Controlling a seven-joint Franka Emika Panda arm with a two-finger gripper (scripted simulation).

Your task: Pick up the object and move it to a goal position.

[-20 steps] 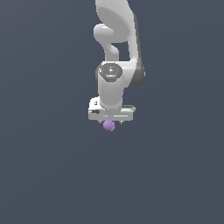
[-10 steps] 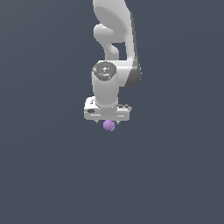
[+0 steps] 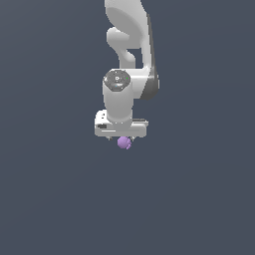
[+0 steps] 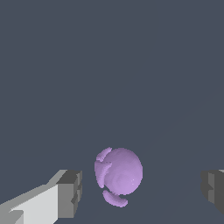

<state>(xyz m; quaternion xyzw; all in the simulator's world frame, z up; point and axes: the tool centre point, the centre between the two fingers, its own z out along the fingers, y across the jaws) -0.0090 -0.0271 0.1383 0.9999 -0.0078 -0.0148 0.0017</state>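
Note:
The object (image 4: pixel 118 172) is a small light-purple, lumpy round thing. In the wrist view it lies between my two fingertips, nearer to one grey pad (image 4: pixel 71 194) than to the other (image 4: pixel 213 189), with a gap on each side. My gripper (image 4: pixel 141 192) is open and touches nothing. In the exterior view the white gripper (image 3: pixel 122 137) is right above the object (image 3: pixel 124 143), which peeks out just under the hand; the fingers are mostly hidden by the hand there.
A plain dark grey surface (image 3: pixel 55 199) fills both views. The white arm (image 3: pixel 130 40) rises from the gripper toward the top of the exterior view.
The arm's wrist has shifted slightly toward the exterior view's left. The object has stayed in place under the hand.

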